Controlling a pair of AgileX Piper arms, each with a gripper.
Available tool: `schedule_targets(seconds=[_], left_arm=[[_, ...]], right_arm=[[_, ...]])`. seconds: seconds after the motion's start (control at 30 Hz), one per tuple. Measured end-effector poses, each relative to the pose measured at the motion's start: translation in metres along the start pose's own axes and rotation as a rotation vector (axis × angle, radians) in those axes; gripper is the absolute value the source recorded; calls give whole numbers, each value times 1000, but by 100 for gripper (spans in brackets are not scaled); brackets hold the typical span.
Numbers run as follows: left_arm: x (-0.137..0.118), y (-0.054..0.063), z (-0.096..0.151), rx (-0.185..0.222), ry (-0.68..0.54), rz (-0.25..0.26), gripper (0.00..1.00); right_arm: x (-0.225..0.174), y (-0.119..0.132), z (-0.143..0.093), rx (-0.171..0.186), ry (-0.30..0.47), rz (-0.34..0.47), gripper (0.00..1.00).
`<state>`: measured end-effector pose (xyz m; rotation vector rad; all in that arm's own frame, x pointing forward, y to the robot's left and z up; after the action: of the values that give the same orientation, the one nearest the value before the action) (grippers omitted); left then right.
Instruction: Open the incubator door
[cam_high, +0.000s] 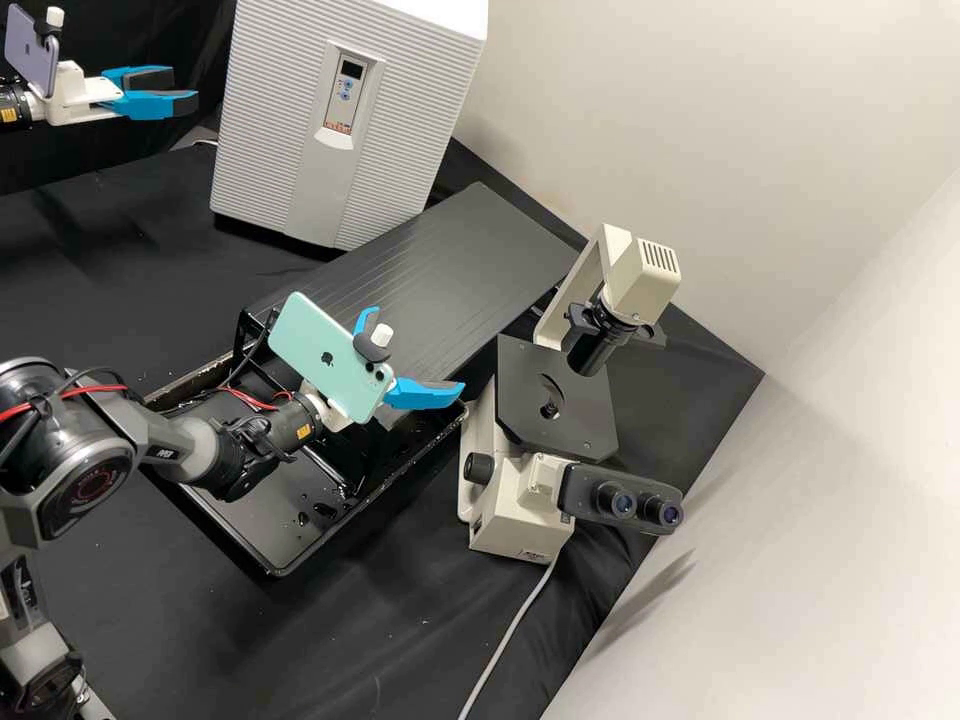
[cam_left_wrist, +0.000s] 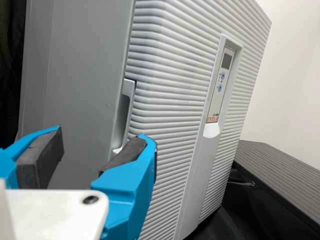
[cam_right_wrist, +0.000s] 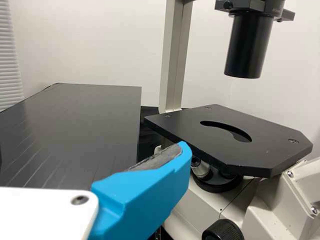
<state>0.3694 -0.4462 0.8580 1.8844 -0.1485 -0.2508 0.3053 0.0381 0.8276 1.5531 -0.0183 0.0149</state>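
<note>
Here's my left hand (cam_left_wrist: 102, 134), fingers apart, near the handle (cam_left_wrist: 129, 89)! Hook it deep, then pull smoothly.

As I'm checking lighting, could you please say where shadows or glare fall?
High view: shadow on the white wall beside the cream microscope; right wrist view: pale sheen on the flat black panel; left wrist view: no strong glare on the ribbed white incubator.

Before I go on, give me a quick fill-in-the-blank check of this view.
The left gripper has ____ between its fingers.
The incubator door is not open but ____.
The gripper nearer the microscope is the ____ one.
The microscope has ____ eyepieces.

Missing words: nothing; shut; right; two.
</note>
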Motion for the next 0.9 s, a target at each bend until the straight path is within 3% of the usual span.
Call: schedule_targets(seconds=[0.17,0.5,0.9], left_arm=[[10,1,-4,9,14,-13,100],[34,4,8,-16,-46,-11,100],[40,1,20,-5,-86,-49,100]], right_arm=[[0,0,0,0,0,0,100],[0,0,0,0,0,0,100],[0,0,0,0,0,0,100]])
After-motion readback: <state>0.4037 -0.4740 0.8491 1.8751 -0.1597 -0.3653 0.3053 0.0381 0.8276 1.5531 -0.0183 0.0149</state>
